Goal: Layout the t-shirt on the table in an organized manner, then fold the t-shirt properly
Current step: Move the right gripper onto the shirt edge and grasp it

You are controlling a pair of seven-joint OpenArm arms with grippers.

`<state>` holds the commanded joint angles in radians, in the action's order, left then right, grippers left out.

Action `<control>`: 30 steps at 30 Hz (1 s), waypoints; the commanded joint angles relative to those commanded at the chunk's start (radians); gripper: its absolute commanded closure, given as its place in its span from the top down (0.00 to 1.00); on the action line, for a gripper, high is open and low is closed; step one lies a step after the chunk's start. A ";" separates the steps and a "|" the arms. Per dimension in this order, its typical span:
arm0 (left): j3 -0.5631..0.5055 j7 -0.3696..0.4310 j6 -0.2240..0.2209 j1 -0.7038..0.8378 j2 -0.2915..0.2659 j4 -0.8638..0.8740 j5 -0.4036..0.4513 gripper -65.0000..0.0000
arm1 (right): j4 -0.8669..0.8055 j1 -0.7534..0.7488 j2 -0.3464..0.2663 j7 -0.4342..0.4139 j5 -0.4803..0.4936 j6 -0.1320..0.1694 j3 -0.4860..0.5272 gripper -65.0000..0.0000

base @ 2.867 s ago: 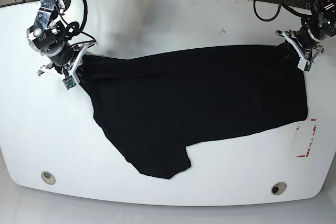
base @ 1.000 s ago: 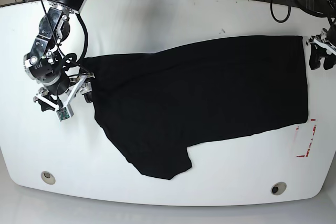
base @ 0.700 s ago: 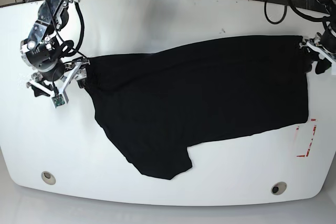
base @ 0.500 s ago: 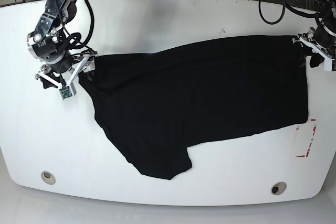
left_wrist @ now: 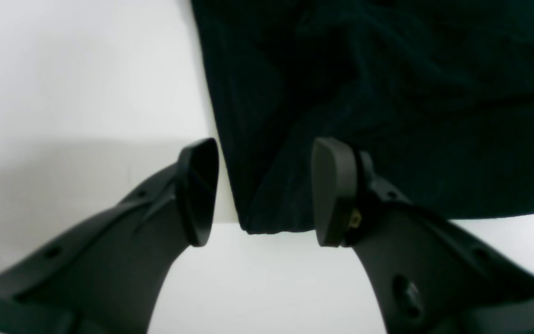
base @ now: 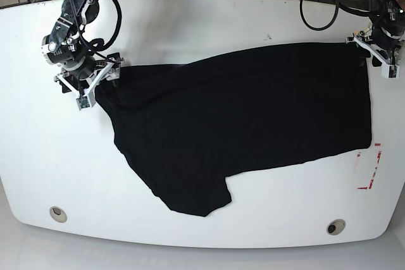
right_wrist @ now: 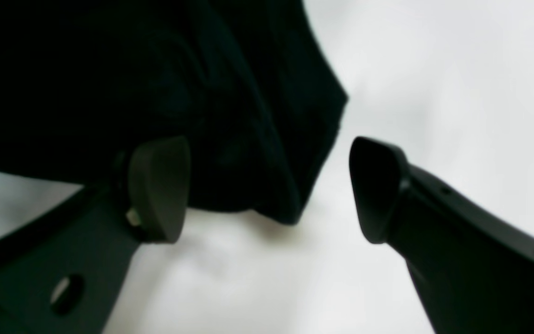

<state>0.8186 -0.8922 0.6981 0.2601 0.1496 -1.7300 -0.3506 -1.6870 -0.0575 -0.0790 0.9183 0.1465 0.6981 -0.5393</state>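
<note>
Starting from the near edge of the counter (base: 190, 245), two round grommet holes (base: 57, 213) sit toward the front corners and a red tape mark (base: 373, 169) lies at one side; just behind them the black t-shirt (base: 253, 124) sprawls across the middle, one sleeve (base: 190, 197) pointing toward the near edge, the body slanting and not yet squared; farther back, both arms sit at the far corners of the cloth. In the left wrist view the left gripper (left_wrist: 262, 190) has its fingers (left_wrist: 334, 190) spread moderately wide, a corner of the collar end lying flat between them, ungrasped; in the right wrist view the right gripper (right_wrist: 267, 190) has its fingers (right_wrist: 378, 185) spread wide, straddling a bunched, rounded corner that likewise rests on the counter. I judge the cloth light, limp and prone to wrinkling; it will drag and fold on itself, so it is best taken at the corners, pinching both layers close to the edge, then pulled taut between the arms to flatten it.
</note>
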 joint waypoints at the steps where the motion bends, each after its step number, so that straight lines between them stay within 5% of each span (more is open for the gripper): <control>1: 0.000 0.000 0.000 0.000 0.002 0.011 0.000 0.46 | 0.028 0.008 0.000 -0.015 0.000 0.000 0.000 0.79; 13: -0.048 0.000 0.000 -0.009 0.002 0.109 0.000 0.45 | 0.104 0.015 -0.023 -0.069 0.000 0.000 -0.002 0.78; 21: -0.063 0.000 0.000 -0.020 0.002 0.152 0.000 0.19 | 0.103 0.009 -0.028 -0.069 0.000 0.000 -0.006 0.76; 25: -0.063 0.000 0.000 -0.023 0.006 0.163 0.023 0.13 | 0.103 0.009 -0.029 -0.069 0.000 0.000 -0.006 0.57; 30: -0.063 0.000 0.000 -0.028 0.008 0.153 0.087 0.09 | 0.097 0.008 -0.029 -0.069 -0.005 0.000 -0.008 0.11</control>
<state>0.7557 -0.8922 0.6981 0.2325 0.1573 -1.5766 -0.2631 -1.5904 -0.0499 -0.1082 0.8493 0.1419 0.6981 -0.5470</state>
